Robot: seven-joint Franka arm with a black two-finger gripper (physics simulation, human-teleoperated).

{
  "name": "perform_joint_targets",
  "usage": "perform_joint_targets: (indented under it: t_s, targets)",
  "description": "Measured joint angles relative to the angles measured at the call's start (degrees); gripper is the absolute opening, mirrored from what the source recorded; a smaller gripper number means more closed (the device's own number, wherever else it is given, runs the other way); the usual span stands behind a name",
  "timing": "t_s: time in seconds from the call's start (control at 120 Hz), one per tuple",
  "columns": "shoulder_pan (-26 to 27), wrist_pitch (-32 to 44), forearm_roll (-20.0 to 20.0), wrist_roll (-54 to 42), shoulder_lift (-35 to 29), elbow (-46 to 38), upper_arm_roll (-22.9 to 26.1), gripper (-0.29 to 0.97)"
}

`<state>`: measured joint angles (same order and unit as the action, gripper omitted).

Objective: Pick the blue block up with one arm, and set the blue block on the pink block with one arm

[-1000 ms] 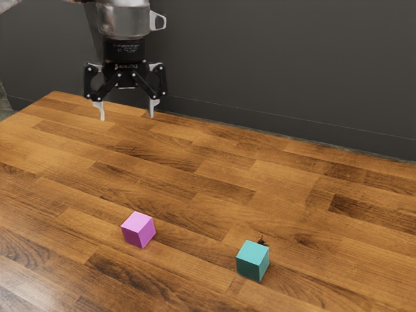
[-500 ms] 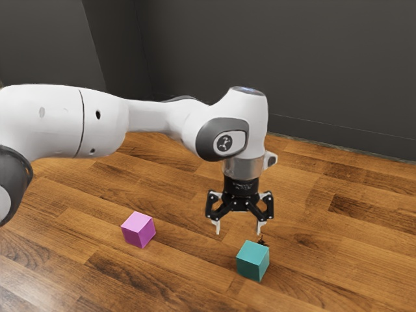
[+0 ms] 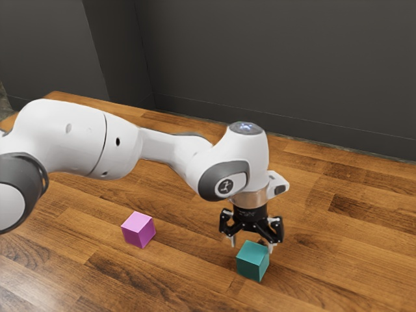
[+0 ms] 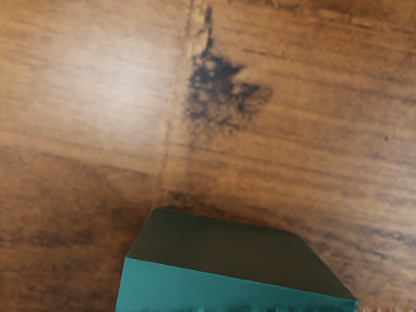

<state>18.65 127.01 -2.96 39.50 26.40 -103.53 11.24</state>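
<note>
A teal-blue block (image 3: 252, 260) rests on the wooden table (image 3: 344, 247) near the front, right of centre in the exterior view. My gripper (image 3: 251, 242) hangs directly over the block's far top edge, open, fingertips just above it and not touching its sides. A pink block (image 3: 138, 229) lies on the table well to the exterior view's left of the blue one. In the wrist view the blue block (image 4: 227, 266) looms close under my hand, with a dark knot (image 4: 218, 88) in the wood beyond it.
My white arm (image 3: 117, 153) stretches in from the exterior view's left, passing above and behind the pink block. A dark wall (image 3: 292, 58) borders the table's far edge. Bare wood lies between the two blocks and to the right.
My arm swung from the table's far left corner across and down to the blue block. In the last half second the gripper dropped lower and slightly right, still open.
</note>
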Motion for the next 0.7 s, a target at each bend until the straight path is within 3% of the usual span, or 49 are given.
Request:
perform_joint_targets:
  t_s: [0.242,0.7]
  targets:
    - [-0.46,5.43,-2.61,-6.31,-1.72,-4.22,1.57,0.68]
    - [-1.74,7.89,-2.21,-13.83,0.87,-3.41,1.59,0.68]
